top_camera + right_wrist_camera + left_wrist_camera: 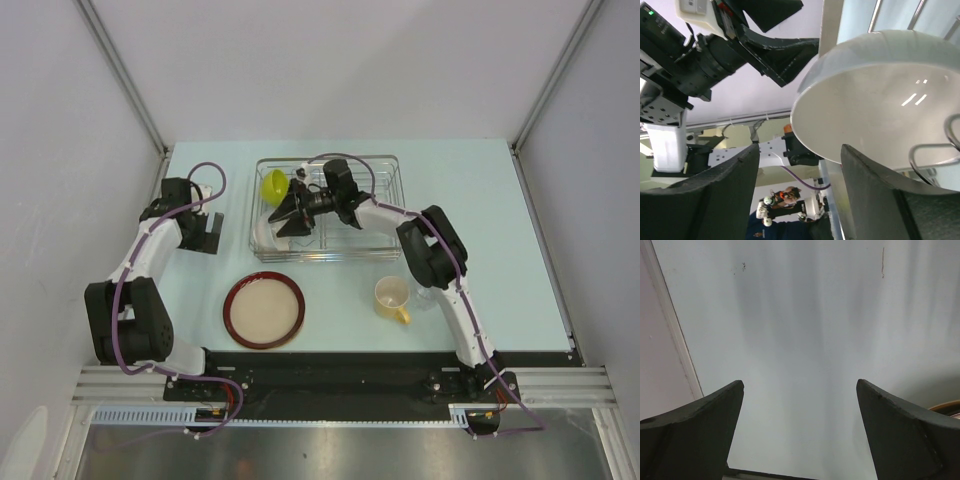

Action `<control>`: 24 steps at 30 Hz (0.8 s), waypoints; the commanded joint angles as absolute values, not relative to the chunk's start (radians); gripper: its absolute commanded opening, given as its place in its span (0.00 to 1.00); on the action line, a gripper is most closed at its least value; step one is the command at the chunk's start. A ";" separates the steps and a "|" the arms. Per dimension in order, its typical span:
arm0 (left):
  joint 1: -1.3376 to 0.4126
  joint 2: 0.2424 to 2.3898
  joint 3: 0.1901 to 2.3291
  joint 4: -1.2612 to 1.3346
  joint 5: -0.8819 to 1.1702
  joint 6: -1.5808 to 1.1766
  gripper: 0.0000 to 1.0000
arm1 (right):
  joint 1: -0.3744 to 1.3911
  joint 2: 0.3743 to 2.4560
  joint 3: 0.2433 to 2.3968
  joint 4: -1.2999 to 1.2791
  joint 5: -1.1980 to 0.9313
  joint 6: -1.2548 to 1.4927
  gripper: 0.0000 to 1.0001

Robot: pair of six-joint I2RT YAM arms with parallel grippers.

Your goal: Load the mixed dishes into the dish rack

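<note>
The dish rack [365, 236], a silver wire basket, stands at the table's middle back. A lime-green bowl [273, 186] sits in its left end. A white bowl [262, 236] stands on edge at the rack's near left corner; in the right wrist view the bowl [875, 95] leans against rack wires [932, 150]. My right gripper [287, 218] is open over the rack's left part, its jaws [800, 147] wide apart just below the bowl's rim. The dark-red-rimmed plate [264, 310] and pale yellow mug [392, 298] are on the table. My left gripper [206, 238] is open and empty. The glass is just right of the mug. I do not see the leafy plate.
The left wrist view shows bare table under the left gripper [800, 382], the table's left edge strip [675, 335], and a sliver of the plate's rim [947, 405] at the right. Grey walls enclose the table on three sides.
</note>
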State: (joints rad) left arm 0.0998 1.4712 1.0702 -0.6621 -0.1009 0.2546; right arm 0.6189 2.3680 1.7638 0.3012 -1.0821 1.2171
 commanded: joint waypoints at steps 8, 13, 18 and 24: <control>0.107 1.346 1.131 -0.753 -0.072 0.366 1.00 | 0.575 2.051 1.749 -0.282 -0.931 0.752 0.81; 0.109 1.232 1.074 -0.868 0.078 0.517 1.00 | 0.620 1.817 1.554 -0.445 -0.753 0.585 0.70; 0.109 1.112 0.860 -0.910 0.156 0.721 1.00 | 0.748 1.717 1.353 -0.474 -0.620 0.534 0.65; 0.107 0.968 0.661 -0.907 0.169 0.909 1.00 | 0.844 1.744 1.238 -0.346 -0.543 0.581 0.64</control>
State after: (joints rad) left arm 0.1013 1.0401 0.7361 -0.8898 0.1146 0.7307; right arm 0.8108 1.7138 1.2942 -0.3954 -0.6445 0.5854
